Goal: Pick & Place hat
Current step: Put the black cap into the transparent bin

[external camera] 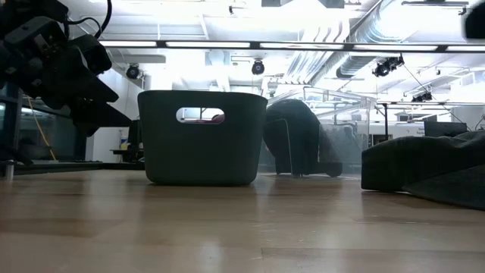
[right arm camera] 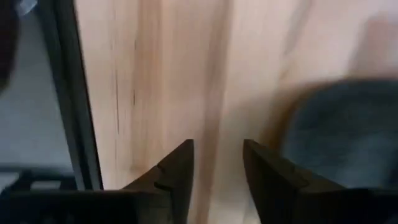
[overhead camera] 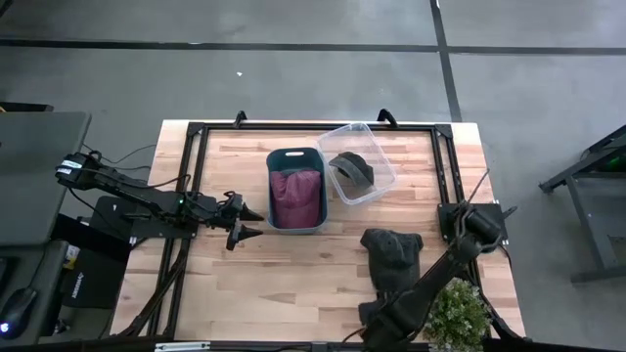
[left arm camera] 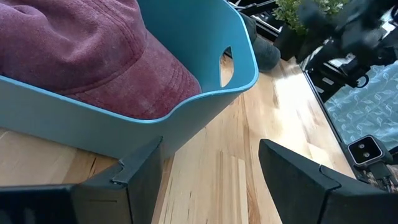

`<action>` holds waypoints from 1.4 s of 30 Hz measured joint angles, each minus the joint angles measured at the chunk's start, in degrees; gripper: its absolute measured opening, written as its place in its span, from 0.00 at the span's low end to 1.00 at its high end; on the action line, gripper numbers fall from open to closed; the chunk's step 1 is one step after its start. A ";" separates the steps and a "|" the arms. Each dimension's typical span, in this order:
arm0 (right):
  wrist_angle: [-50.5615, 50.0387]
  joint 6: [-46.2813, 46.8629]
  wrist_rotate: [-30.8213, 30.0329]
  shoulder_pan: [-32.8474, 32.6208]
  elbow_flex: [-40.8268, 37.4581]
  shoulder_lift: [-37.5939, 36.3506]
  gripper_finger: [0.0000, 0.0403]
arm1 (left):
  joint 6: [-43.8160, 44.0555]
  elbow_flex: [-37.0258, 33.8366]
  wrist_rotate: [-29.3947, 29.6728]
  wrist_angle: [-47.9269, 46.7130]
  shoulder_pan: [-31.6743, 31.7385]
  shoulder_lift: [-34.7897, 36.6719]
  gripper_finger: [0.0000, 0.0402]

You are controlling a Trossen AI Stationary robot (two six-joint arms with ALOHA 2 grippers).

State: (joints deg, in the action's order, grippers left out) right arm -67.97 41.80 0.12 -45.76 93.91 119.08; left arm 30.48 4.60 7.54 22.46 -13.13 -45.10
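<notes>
Near the middle of the wooden tabletop (overhead camera: 293, 264), sits a teal bin (overhead camera: 295, 191) holding a maroon hat (overhead camera: 295, 196), folded inside and filling most of it. Just beside the bin, toward the right arm's side, lies a clear plastic container (overhead camera: 358, 161), tilted, with a dark hat (overhead camera: 352, 168) inside. Closer to the front edge, on the right, rests another dark hat (overhead camera: 393, 256) flat on the wood, partly under the right arm. At the front right corner stands a small green plant (overhead camera: 458, 315). On the left of the bin hovers the left gripper (overhead camera: 246, 223), fingers spread apart, holding nothing, tips pointing at the bin's near wall. Low at the front edge is the right gripper (right arm camera: 217, 162), fingers a little apart, empty, above bare wood with a dark shape beside. Around the tabletop runs a black metal frame (overhead camera: 196, 147); beyond, grey floor, and bright ceiling lights in the low view.
</notes>
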 joint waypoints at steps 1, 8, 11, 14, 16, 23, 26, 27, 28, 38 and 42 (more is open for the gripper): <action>-0.38 0.29 1.87 0.00 0.37 1.21 0.35 | 0.00 0.00 0.00 0.03 -0.01 0.00 0.61; -1.39 4.49 7.67 0.10 0.29 4.84 0.57 | 0.00 0.00 0.01 0.00 -0.02 0.00 0.61; -0.61 7.60 6.94 0.10 0.26 4.56 0.65 | 0.00 0.00 0.00 0.01 -0.02 0.00 0.61; -0.22 8.97 8.41 -0.10 1.15 4.35 0.68 | 0.00 0.02 0.00 0.02 0.00 0.00 0.61; -1.83 8.44 8.59 -0.33 2.26 4.36 0.68 | 0.00 0.00 0.01 0.02 -0.02 0.00 0.61; -12.72 7.81 3.15 -0.44 7.91 4.36 0.64 | 0.00 0.00 -0.01 0.01 -0.01 0.00 0.61; -15.11 7.72 -1.42 -0.42 8.42 4.36 0.64 | 0.00 0.00 -0.01 0.00 -0.02 0.00 0.61; -15.10 7.71 -2.59 -0.42 8.38 4.36 0.64 | 0.00 0.00 -0.01 0.02 -0.01 0.00 0.61; -15.11 7.70 -3.56 -0.43 8.39 4.59 0.64 | 0.00 0.02 -0.01 0.00 -0.02 0.00 0.61; -19.64 7.90 -9.62 -2.31 8.32 10.49 0.64 | 0.00 0.02 0.01 -0.02 -0.02 0.00 0.61; -22.08 10.73 -12.01 -3.19 8.29 11.64 0.64 | 0.00 0.02 0.00 0.00 -0.01 0.00 0.61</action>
State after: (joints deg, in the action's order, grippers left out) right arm -90.05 52.53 -11.89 -48.95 102.20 130.72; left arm 30.48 4.62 7.54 22.46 -13.13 -45.10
